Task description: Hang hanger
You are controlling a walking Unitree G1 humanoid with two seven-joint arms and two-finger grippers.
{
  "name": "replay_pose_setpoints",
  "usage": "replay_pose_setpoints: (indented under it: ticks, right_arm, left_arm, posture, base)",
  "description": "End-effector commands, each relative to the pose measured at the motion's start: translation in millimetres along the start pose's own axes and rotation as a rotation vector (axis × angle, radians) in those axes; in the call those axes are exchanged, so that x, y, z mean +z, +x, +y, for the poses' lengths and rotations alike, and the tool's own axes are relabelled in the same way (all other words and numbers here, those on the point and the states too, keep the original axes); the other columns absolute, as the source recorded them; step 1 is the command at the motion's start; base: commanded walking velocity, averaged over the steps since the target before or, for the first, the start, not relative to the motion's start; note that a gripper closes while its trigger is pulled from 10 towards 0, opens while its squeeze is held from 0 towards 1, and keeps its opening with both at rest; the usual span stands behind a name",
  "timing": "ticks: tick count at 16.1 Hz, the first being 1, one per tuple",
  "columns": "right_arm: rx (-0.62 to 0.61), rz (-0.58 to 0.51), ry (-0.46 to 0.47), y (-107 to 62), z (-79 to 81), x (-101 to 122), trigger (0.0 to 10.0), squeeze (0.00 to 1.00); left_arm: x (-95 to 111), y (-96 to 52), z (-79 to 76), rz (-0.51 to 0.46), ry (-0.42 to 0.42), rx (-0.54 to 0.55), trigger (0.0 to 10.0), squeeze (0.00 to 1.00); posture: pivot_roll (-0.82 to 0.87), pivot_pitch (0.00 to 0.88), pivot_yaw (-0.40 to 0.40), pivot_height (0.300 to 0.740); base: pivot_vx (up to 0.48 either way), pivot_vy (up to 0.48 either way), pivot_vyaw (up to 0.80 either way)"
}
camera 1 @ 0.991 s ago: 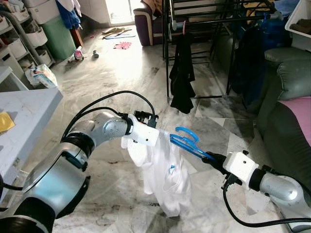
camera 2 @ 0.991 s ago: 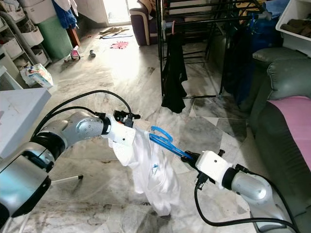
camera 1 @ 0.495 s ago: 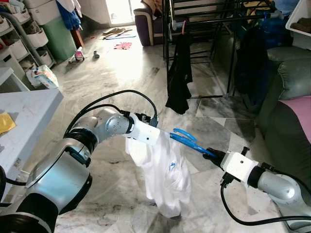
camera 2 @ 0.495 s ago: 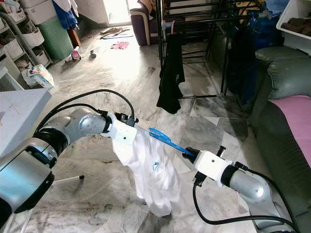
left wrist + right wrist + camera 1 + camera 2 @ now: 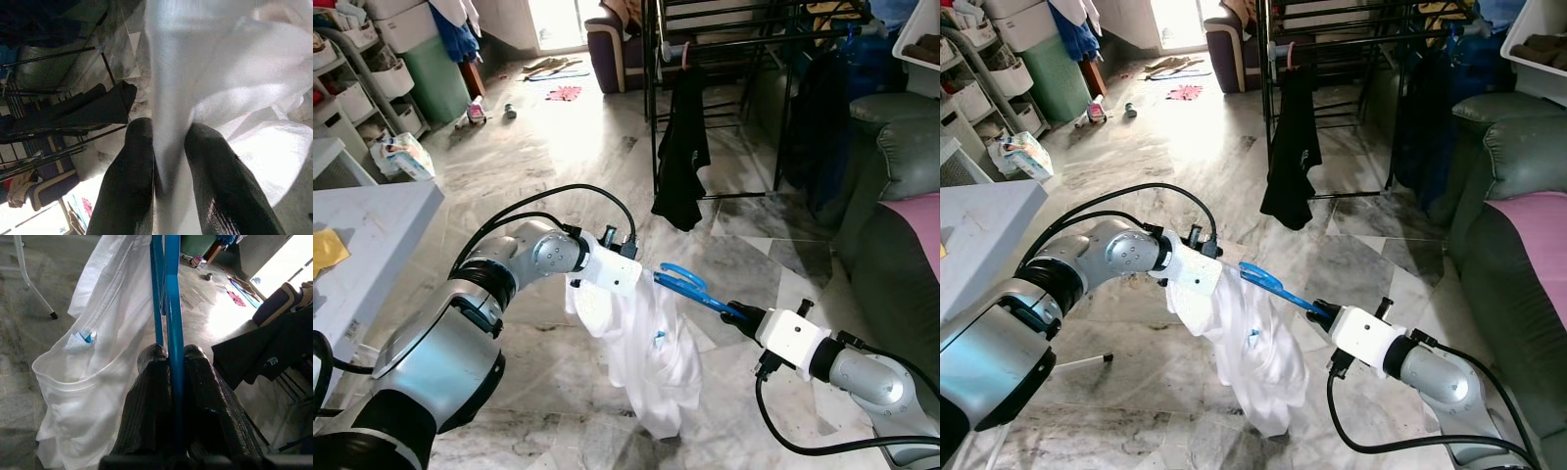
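A blue plastic hanger [image 5: 690, 288] lies level between my two arms, above the marble floor. My right gripper [image 5: 736, 314] is shut on its near end, and the wrist view has the blue bar [image 5: 172, 308] pinched between the black fingers [image 5: 151, 382]. A white shirt [image 5: 646, 357] droops from the hanger's far end. My left gripper [image 5: 631, 279] is shut on the shirt's cloth [image 5: 168, 107] near the collar. The black drying rack [image 5: 724, 59] stands further ahead, with a black garment [image 5: 681, 157] hung on it.
A dark green sofa [image 5: 896, 225] with a pink cushion [image 5: 918, 235] runs along the right. A grey table [image 5: 362, 245] stands at the left, with shelves and bins [image 5: 372, 69] behind it. Small items litter the floor near the bright doorway [image 5: 553, 78].
The hanger and both grippers have kept their hold and shifted slightly; the shirt hangs a little lower and closer. The camera view has moved a bit.
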State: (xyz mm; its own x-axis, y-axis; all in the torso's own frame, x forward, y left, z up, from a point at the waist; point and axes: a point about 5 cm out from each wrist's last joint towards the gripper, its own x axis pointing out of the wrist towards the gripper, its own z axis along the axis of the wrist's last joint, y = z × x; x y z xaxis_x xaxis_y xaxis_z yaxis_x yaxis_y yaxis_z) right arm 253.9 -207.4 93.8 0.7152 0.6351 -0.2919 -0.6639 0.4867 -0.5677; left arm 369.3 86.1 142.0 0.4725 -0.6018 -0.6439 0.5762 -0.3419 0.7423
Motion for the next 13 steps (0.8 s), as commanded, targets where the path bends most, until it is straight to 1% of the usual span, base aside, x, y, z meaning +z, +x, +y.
replay_pose_setpoints:
  ticks: [1, 2, 3, 4, 9, 10, 11, 12, 13]
  right_arm:
    - [-0.023, -0.064, -0.035, 6.4, -5.7, 12, 10.0, 0.00]
    - [-0.021, -0.065, -0.037, 7.1, -5.6, 12, 10.0, 0.00]
    - [-0.019, -0.066, -0.038, 7.6, -5.4, 12, 10.0, 0.00]
    - [-0.015, -0.072, -0.041, 8.3, -4.7, 13, 10.0, 0.00]
    - [-0.002, -0.087, -0.048, 8.6, -4.8, 14, 10.0, 0.00]
    - [0.010, -0.085, -0.063, 9.3, -5.5, 15, 10.0, 0.00]
    - [0.029, -0.084, -0.055, 9.6, -6.1, 15, 10.0, 0.77]
    - [0.048, -0.082, -0.045, 9.9, -8.2, 15, 10.0, 1.00]
    - [0.063, -0.081, -0.049, 9.9, -9.8, 15, 10.0, 1.00]
  left_arm:
    - [-2, -3.7, 7.4, 0.014, 0.003, 0.011, 2.4, 0.00]
    - [-2, -3.8, 7.3, 0.015, 0.002, 0.009, 1.7, 0.00]
    - [-2, -3.9, 7.1, 0.015, 0.001, 0.008, 1.5, 0.00]
    - [-3, -4.2, 4.9, 0.016, 0.000, 0.000, 0.0, 0.00]
    - [-6, -4.6, -0.3, 0.014, -0.021, -0.010, 0.0, 0.00]
    - [-10, -7.1, -3.5, 0.014, -0.068, -0.003, 0.0, 0.00]
    - [-14, -9.2, -5.7, 0.019, -0.104, 0.000, 0.0, 0.00]
    - [-19, -12.0, -11.0, 0.011, -0.183, -0.001, 0.0, 0.00]
    - [-22, -13.7, -14.2, 0.010, -0.212, -0.001, 0.0, 0.00]
  posture:
    - [-0.03, 0.037, 0.148, 0.740]
    - [-0.03, 0.038, 0.147, 0.740]
    - [-0.03, 0.038, 0.148, 0.740]
    - [-0.03, 0.039, 0.149, 0.740]
    - [-0.04, 0.042, 0.138, 0.740]
    - [-0.04, 0.043, 0.134, 0.740]
    - [-0.04, 0.043, 0.124, 0.740]
    - [-0.05, 0.042, 0.114, 0.740]
    - [-0.05, 0.043, 0.109, 0.740]
  base:
    - [0.000, 0.000, 0.00]
    - [0.000, 0.000, 0.00]
    - [0.000, 0.000, 0.00]
    - [0.000, 0.000, 0.00]
    - [0.000, 0.000, 0.00]
    - [0.000, 0.000, 0.00]
    - [0.000, 0.000, 0.00]
    - [0.000, 0.000, 0.00]
    - [0.000, 0.000, 0.00]
